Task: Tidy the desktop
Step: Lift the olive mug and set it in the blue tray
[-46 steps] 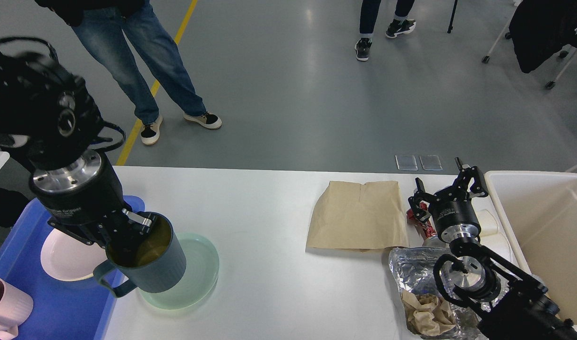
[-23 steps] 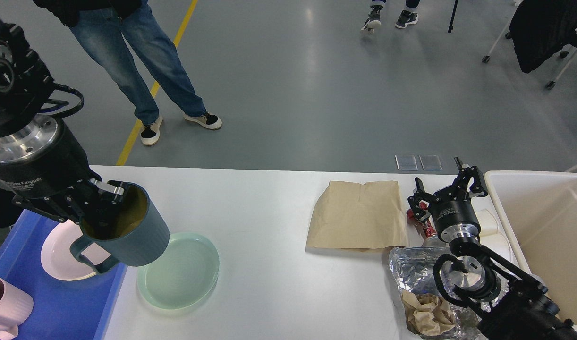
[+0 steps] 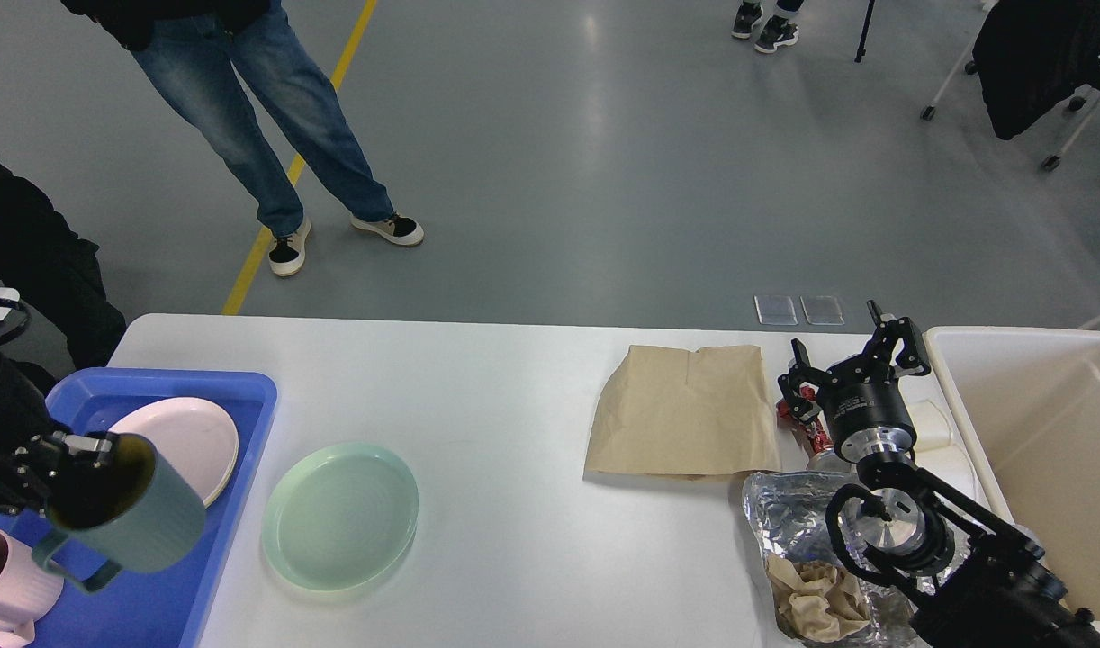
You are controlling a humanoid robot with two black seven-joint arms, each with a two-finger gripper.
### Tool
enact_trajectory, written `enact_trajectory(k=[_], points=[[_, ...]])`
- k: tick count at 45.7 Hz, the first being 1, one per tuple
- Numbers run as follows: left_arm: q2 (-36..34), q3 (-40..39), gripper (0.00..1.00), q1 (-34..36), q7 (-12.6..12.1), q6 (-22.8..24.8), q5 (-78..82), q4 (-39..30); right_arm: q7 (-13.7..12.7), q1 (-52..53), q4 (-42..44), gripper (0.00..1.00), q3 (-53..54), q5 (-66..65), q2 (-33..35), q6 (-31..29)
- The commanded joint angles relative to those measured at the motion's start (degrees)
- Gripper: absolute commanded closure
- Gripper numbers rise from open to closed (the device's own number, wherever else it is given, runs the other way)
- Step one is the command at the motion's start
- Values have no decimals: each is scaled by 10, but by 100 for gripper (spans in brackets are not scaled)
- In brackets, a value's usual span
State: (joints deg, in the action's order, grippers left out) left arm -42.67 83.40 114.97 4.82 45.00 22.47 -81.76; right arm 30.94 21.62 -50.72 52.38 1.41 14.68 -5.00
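Desktop [image 3: 514, 396]: smooth white top with rounded corners, spanning nearly the whole near half of the view.
Bin [image 3: 1036, 423]: cream-white, at the far right edge.
Tray [image 3: 244, 396]: blue, at the near left, holding a pink plate [image 3: 190, 432].
Paper bag [image 3: 685, 409]: brown, flat, right of centre.
Green plate [image 3: 341, 516]: just right of the tray.
Left gripper [image 3: 77, 454]: closed on the rim of a teal mug [image 3: 140, 526], above the tray.
Right gripper [image 3: 852, 360]: fingers spread, holding nothing.
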Motion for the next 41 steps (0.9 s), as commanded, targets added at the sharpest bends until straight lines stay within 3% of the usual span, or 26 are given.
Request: enact_trajectory(k=[1,10,20,33,38,41], points=[[-35,-44,100,-99,-4,-13,22,62,0,0,0,0,0,0,0,0],[-38,-124,100,-234,-9,-70,53,111,0,0,0,0,0,0,0,0],[-42,-130,100,-283,-1,-112,44,153,0,0,0,0,0,0,0,0],[-41,-197,98,-362,2,-115,33,204,0,0,0,0,0,0,0,0],[-38,-198,91,-363,0,-116,7,206,0,0,0,0,0,0,0,0],[-36,-196,75,-366,-3,-121,-7,205,0,0,0,0,0,0,0,0]])
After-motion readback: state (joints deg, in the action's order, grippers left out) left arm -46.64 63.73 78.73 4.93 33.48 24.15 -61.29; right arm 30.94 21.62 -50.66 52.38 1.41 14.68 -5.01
